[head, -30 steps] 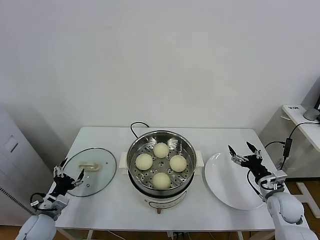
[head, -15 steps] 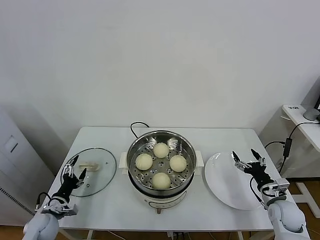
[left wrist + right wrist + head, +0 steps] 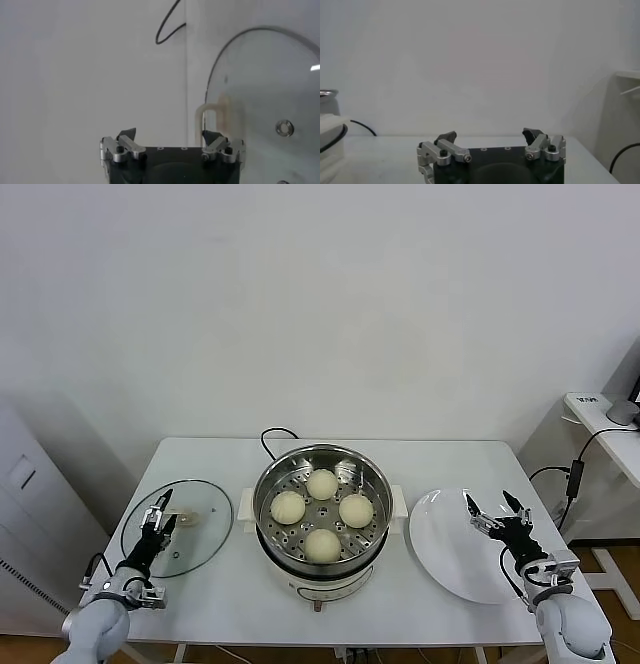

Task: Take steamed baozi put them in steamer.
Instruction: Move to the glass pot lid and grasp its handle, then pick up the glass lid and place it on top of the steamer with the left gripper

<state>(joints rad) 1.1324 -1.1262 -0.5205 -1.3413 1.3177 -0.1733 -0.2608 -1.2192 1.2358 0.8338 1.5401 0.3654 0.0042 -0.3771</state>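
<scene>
All four steamed baozi (image 3: 322, 513) already sit in steamer (image 3: 322, 485), table centre. Left gripper (image 3: 158, 519) spread at 9 over glass lid (image 3: 205, 529) (slightly nearer); right gripper (image 3: 498, 515) spread at 3 over plate (image 3: 440, 554), both empty.

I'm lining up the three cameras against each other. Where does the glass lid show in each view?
Head view: the glass lid lies flat on the table at the robot's left, beside the steamer, with the left gripper over its left part.
Left wrist view: the lid fills the frame's right side, its beige handle just beyond the open gripper.
Right wrist view: not in it.
Shared landmark: the beige handle.
</scene>
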